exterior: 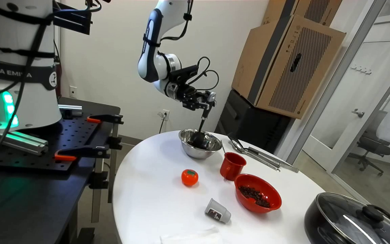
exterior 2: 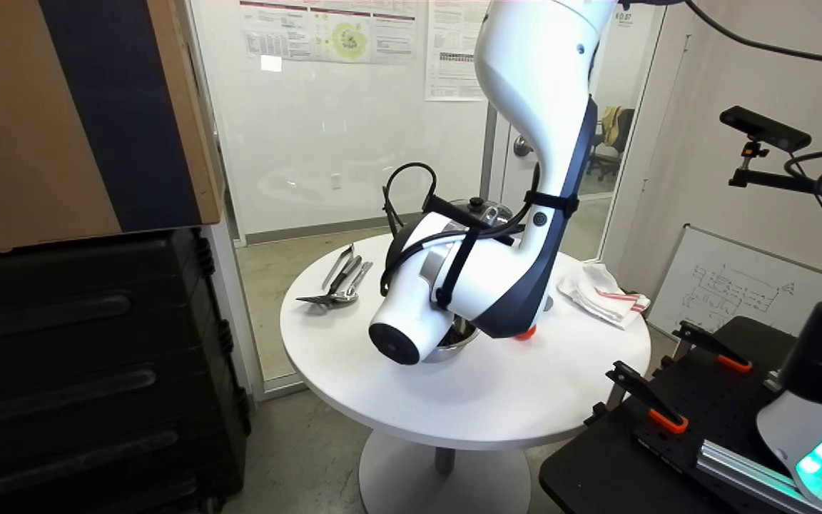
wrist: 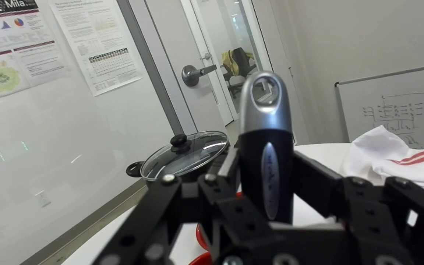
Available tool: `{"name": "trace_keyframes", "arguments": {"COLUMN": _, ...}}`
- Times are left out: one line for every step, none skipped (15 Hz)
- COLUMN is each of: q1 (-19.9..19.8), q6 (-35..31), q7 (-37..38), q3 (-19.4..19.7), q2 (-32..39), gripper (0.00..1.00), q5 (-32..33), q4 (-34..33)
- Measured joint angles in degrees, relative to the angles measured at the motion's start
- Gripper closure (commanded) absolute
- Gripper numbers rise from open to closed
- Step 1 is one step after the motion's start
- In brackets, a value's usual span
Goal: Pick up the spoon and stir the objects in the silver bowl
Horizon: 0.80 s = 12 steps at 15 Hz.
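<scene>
My gripper (exterior: 206,107) is shut on the spoon (exterior: 200,126) above the silver bowl (exterior: 197,153) in an exterior view. The spoon stands nearly upright, its dark head down inside the bowl. In the wrist view the spoon's black handle (wrist: 267,176), with a silvery-grey looped end, is upright between my fingertips (wrist: 265,158). The bowl is small, round and shiny. In an exterior view my arm hides the gripper and part of the bowl (exterior 2: 447,353); some dark contents show inside. Whether the head touches the bottom cannot be seen.
Beside the bowl stand a red mug (exterior: 232,166) and a red bowl (exterior: 249,203) with dark beans. A tomato (exterior: 190,177), a grey cup (exterior: 218,210) on its side, metal utensils (exterior: 266,158), a lidded pot (exterior: 361,217) and a white towel (wrist: 414,165) are on the table.
</scene>
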State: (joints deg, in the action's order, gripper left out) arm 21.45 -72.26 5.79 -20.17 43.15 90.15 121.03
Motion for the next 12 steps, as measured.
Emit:
{"name": "trace_keyframes", "arguments": {"q1": 0.0, "q6": 0.0, "q7": 0.3, "q3": 0.2, "q2": 0.2, "gripper": 0.9, "q5": 0.0, "q4": -0.3}}
{"name": "trace_keyframes", "arguments": {"q1": 0.0, "q6": 0.0, "q7": 0.7, "q3": 0.5, "q2": 0.3, "gripper": 0.9, "q5": 0.0, "q4": -0.4}}
{"name": "trace_keyframes", "arguments": {"q1": 0.0, "q6": 0.0, "q7": 1.1, "q3": 0.7, "q2": 0.3, "gripper": 0.9, "q5": 0.0, "q4": -0.5}}
{"name": "trace_keyframes", "arguments": {"q1": 0.0, "q6": 0.0, "q7": 1.7, "q3": 1.0, "q2": 0.3, "gripper": 0.9, "q5": 0.1, "q4": -0.6}}
{"name": "trace_keyframes", "arguments": {"q1": 0.0, "q6": 0.0, "q7": 2.3, "q3": 1.2, "q2": 0.3, "gripper": 0.9, "q5": 0.1, "q4": -0.7}}
{"name": "trace_keyframes", "arguments": {"q1": 0.0, "q6": 0.0, "q7": 3.0, "q3": 1.5, "q2": 0.3, "gripper": 0.9, "q5": 0.1, "q4": -0.8}}
{"name": "trace_keyframes", "arguments": {"q1": 0.0, "q6": 0.0, "q7": 3.5, "q3": 1.7, "q2": 0.3, "gripper": 0.9, "q5": 0.1, "q4": -0.8}}
{"name": "trace_keyframes", "arguments": {"q1": 0.0, "q6": 0.0, "q7": 3.9, "q3": 2.0, "q2": 0.3, "gripper": 0.9, "q5": 0.1, "q4": -0.9}}
{"name": "trace_keyframes", "arguments": {"q1": 0.0, "q6": 0.1, "q7": 4.1, "q3": 2.2, "q2": 0.3, "gripper": 0.9, "q5": 0.1, "q4": -0.9}}
{"name": "trace_keyframes", "arguments": {"q1": 0.0, "q6": 0.2, "q7": 4.1, "q3": 2.4, "q2": 0.3, "gripper": 0.9, "q5": 0.2, "q4": -0.9}}
{"name": "trace_keyframes", "arguments": {"q1": 0.0, "q6": 0.6, "q7": 4.1, "q3": 2.6, "q2": 0.3, "gripper": 0.9, "q5": 0.2, "q4": -0.9}}
{"name": "trace_keyframes", "arguments": {"q1": 0.0, "q6": 0.9, "q7": 4.1, "q3": 2.7, "q2": 0.3, "gripper": 0.9, "q5": 0.3, "q4": -0.9}}
